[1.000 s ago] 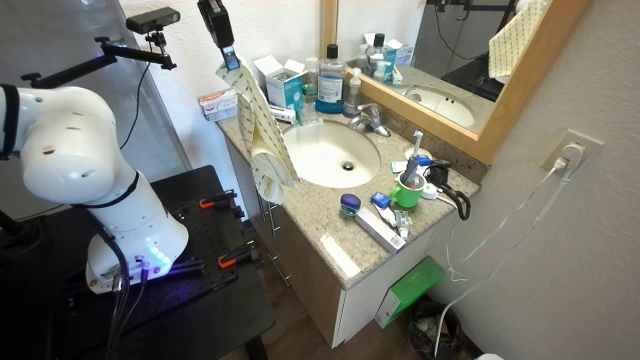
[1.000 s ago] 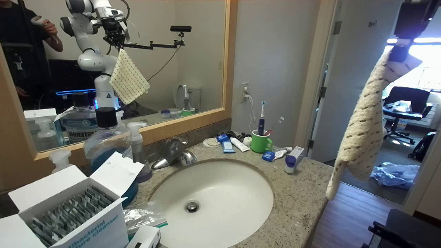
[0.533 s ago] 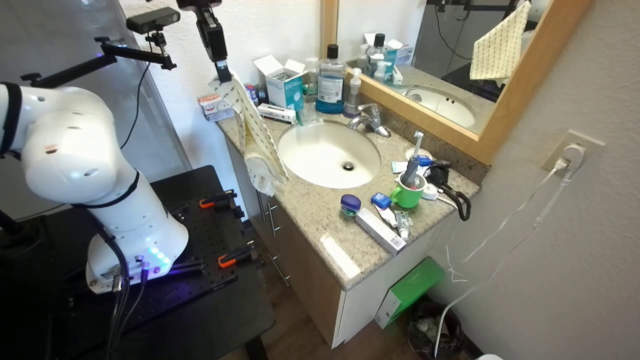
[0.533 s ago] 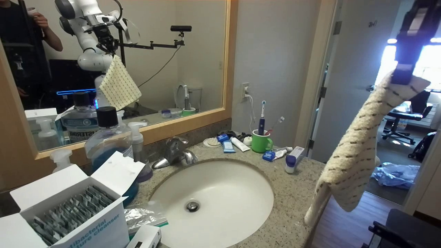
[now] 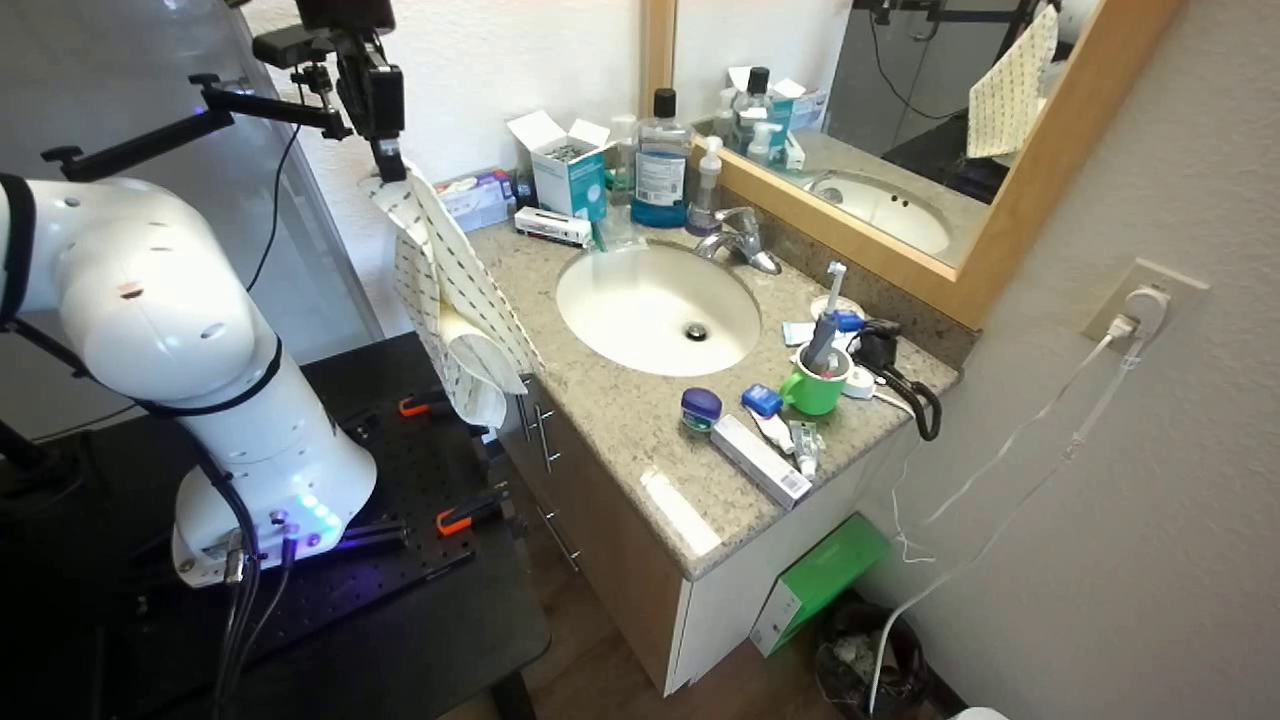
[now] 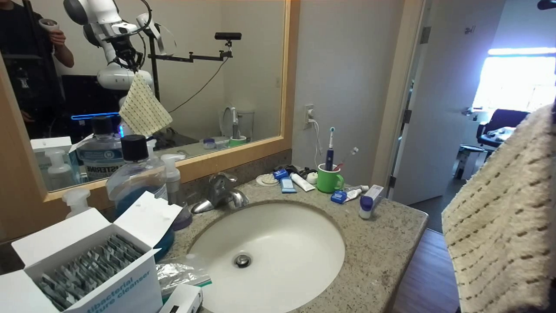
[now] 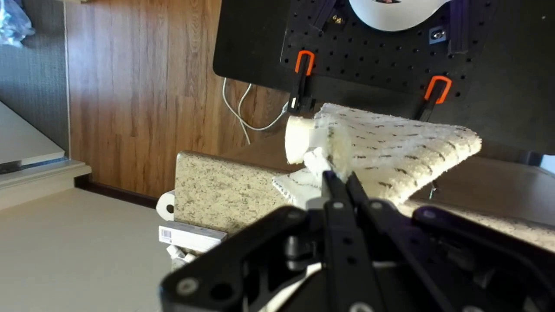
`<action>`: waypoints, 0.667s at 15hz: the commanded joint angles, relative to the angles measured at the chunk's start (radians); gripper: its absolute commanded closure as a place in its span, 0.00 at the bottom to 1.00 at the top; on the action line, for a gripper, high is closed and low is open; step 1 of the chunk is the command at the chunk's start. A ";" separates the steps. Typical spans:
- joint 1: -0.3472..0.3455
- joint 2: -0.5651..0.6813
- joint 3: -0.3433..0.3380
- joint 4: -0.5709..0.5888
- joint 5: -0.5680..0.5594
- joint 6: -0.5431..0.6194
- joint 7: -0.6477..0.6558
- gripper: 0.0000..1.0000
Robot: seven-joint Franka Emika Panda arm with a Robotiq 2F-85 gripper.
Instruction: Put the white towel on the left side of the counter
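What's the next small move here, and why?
Probably ease the white towel inward over the left side of the counter: the gripper pinches it near its top, while in an exterior view its lower end hangs outside the counter's front edge.

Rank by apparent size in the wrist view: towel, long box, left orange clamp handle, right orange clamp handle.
Towel, clearly largest
Long box
Left orange handle and right orange handle: too alike to rank

"tibacterial… cleanser" on box (image 6: 127, 278), "STERINE" on reflected bottle (image 6: 100, 160)
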 commanded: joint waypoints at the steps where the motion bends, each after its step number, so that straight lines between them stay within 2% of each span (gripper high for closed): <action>1: 0.014 0.082 -0.063 0.025 0.065 -0.024 -0.061 0.99; 6: -0.013 0.245 -0.121 0.047 0.140 -0.015 -0.081 0.99; 10: -0.023 0.376 -0.134 0.083 0.171 -0.009 -0.078 0.99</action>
